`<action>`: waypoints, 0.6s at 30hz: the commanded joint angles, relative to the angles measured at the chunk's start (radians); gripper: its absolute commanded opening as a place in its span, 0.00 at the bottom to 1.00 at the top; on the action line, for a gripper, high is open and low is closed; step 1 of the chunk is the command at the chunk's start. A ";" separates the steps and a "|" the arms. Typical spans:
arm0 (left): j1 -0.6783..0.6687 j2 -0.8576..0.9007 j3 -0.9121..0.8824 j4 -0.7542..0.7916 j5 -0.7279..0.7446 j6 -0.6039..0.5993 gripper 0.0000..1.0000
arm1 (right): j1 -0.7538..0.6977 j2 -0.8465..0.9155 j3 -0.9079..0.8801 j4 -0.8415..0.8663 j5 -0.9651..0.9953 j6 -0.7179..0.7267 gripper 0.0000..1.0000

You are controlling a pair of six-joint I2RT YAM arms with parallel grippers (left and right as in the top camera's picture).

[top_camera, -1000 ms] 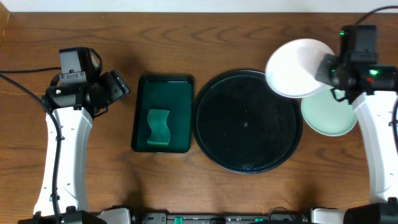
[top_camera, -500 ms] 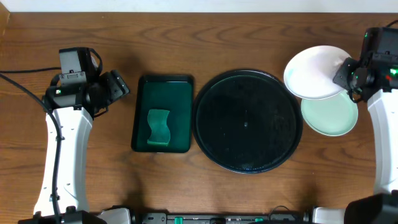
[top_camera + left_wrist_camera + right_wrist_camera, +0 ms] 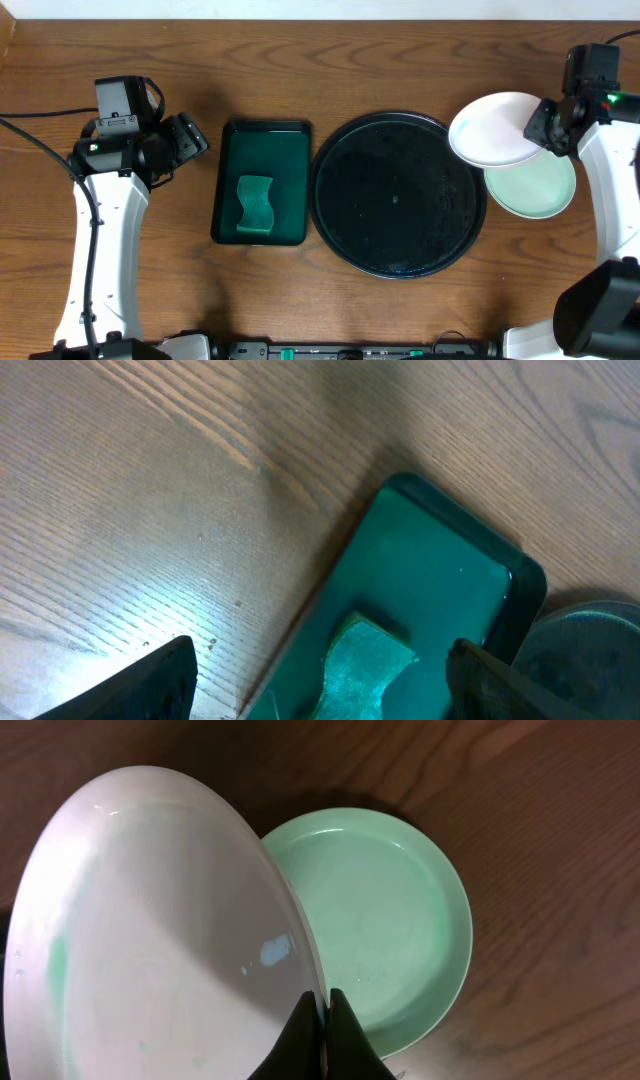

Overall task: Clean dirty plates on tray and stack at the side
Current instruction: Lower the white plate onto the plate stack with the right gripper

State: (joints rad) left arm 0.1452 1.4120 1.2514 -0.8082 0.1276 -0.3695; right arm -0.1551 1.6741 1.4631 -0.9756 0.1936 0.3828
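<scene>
1. The wooden table (image 3: 400,60) carries everything
2. The round black tray (image 3: 380,220) sits at its centre
3. The rectangular dark green tray (image 3: 265,150) lies just left of it
4. The white plate (image 3: 490,128), faintly smeared green, hangs tilted over the black tray's right rim and over the mint plate (image 3: 540,190), which lies on the table beside that tray
5. The right gripper (image 3: 545,128) is clamped on the white plate's edge
6. The left gripper (image 3: 192,140) hovers left of the green tray, jaws spread wide, holding nothing
7. The green sponge (image 3: 255,206) lies in the green tray

Glossy black tray (image 3: 380,225), wood-grain table (image 3: 400,60)
</scene>
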 commanded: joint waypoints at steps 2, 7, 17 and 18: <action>0.002 0.006 0.000 -0.003 -0.009 -0.002 0.80 | -0.003 0.021 0.006 -0.001 -0.004 0.013 0.01; 0.002 0.006 0.000 -0.003 -0.009 -0.002 0.80 | -0.003 0.025 0.006 -0.001 -0.004 0.013 0.01; 0.002 0.006 0.000 -0.003 -0.009 -0.002 0.80 | -0.003 0.026 0.006 -0.005 -0.003 0.013 0.01; 0.002 0.006 0.000 -0.003 -0.009 -0.002 0.80 | -0.003 0.026 0.006 -0.004 -0.003 0.013 0.01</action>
State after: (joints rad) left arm 0.1452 1.4120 1.2514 -0.8082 0.1276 -0.3695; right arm -0.1551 1.6955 1.4631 -0.9768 0.1932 0.3828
